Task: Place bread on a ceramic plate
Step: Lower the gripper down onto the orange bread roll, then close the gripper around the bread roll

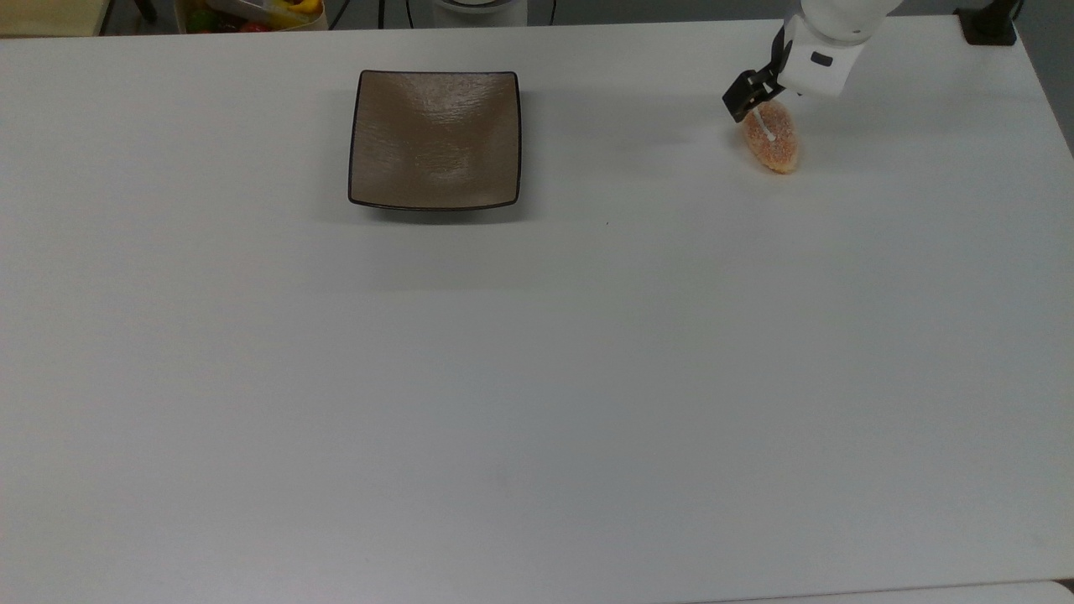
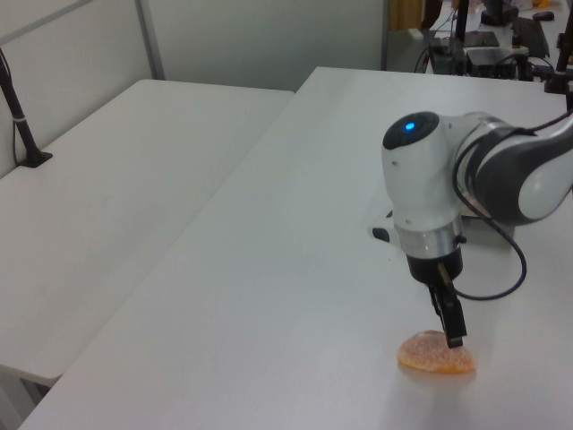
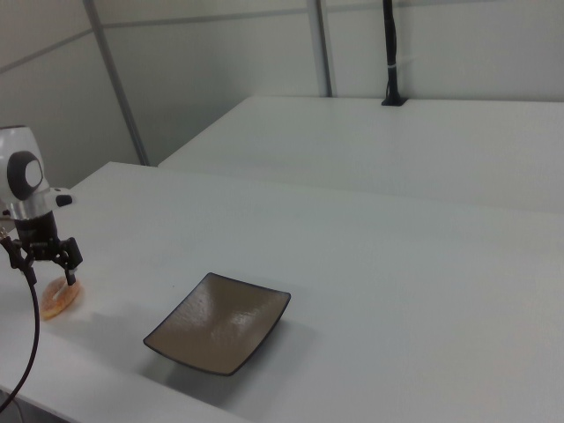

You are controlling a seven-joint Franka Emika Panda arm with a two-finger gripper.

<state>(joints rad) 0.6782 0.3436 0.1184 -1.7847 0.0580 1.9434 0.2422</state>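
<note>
White counter [image 1: 537, 377]: carrying the bread [image 1: 774, 143] and the ceramic plate [image 1: 435, 138], well apart.
Bread: lying flat at the top view's upper right, not yet lifted.
Ceramic plate: sitting bare, awaiting the bread.
Hand [image 3: 42, 264]: poising over the bread's far end, fingers spread apart to straddle it, gripping nothing; contact unclear.

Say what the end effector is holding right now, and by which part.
Nothing held: the open end effector straddles the bread, which lies on the table.
</note>
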